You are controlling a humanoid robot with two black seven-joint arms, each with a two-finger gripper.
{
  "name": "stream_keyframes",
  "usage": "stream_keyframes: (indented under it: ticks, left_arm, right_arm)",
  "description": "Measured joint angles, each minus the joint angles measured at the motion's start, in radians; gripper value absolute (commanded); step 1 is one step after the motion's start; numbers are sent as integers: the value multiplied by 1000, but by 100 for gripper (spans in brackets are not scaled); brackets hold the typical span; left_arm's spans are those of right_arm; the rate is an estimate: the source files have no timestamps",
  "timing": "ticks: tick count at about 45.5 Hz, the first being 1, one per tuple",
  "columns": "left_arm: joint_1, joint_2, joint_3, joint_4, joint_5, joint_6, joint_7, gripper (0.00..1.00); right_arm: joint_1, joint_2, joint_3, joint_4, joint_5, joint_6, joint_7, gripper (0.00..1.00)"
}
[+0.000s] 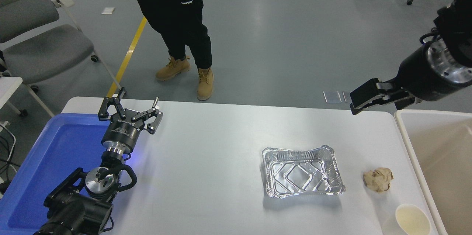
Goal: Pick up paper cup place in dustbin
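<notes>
Fingers of right gripper (354, 103): gap unreadable (seen edge-on) | paper cup (412, 220): well nearer camera, beside dustbin (402, 124) | nearer arm: right

Left arm's just parked lower left, left gripper (129, 106) spread open. Right arm reaches in from the right edge, right gripper (363, 99) seen side-on.

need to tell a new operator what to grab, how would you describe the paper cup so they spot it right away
Start at the big beige dustbin on the right end of the white table. Just left of its near rim, at the table's front right corner, stands the paper cup. It is round, white, open and cream inside, unlike the crumpled tan paper ball behind it and the shiny foil tray further left.
</notes>
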Motion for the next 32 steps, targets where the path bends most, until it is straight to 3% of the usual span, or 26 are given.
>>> stream_keyframes:
  ticks: [17, 32]
  left_arm:
    - [0, 0, 0, 0, 0, 0, 0, 99]
    - [0, 0, 0, 0, 0, 0, 0, 99]
  right_arm:
    - [32, -95, -68, 12, -13, 62, -6, 100]
    - [20, -258, -169, 14, -154, 72, -9, 100]
